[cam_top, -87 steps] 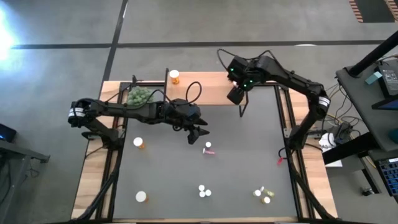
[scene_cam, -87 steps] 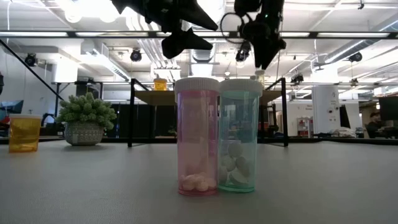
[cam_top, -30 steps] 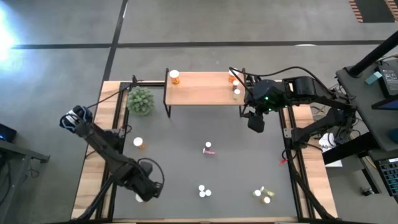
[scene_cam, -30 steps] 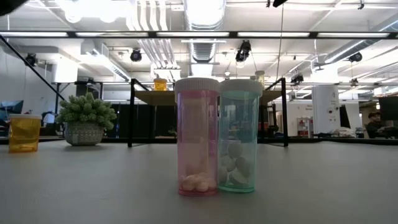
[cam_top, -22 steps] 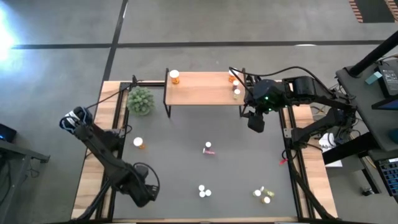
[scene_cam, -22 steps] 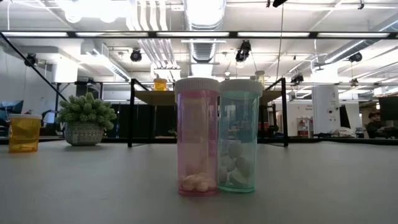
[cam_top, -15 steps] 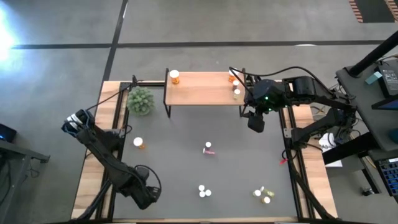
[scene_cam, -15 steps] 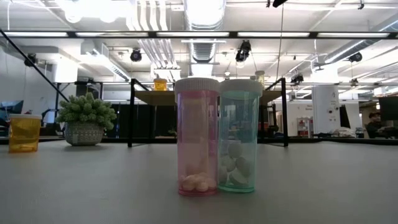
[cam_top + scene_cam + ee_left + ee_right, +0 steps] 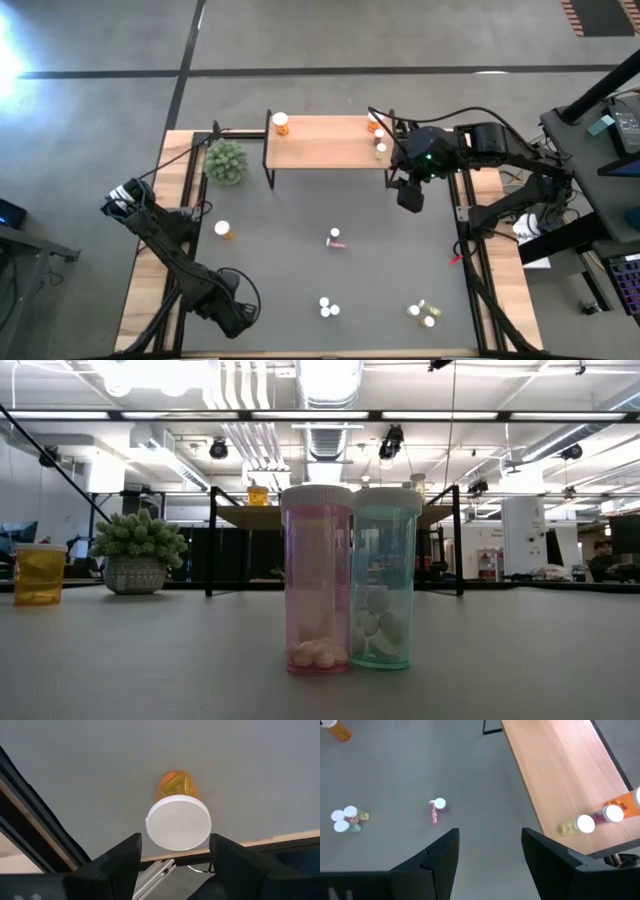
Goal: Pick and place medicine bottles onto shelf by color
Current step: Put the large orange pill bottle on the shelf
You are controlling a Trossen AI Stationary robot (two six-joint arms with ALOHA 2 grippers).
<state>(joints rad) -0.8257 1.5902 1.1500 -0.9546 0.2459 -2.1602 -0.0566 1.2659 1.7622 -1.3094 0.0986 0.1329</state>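
While the left gripper (image 9: 172,857) hangs over the orange cylindrical bottle with white round cap (image 9: 177,817) at the near-left corner of the dark grey mat (image 9: 390,260), its fingers stand spread either side, holding nothing. Bottle upright, long axis vertical, cap facing the wrist camera. Risk, as judged: bottle sits beside the mat's edge; an off-centre descent could tip it or knock it off. Right gripper (image 9: 487,847) waits, spread and empty, beside the right end of the light-wood shelf on black legs (image 9: 320,145), where a few bottles stand.
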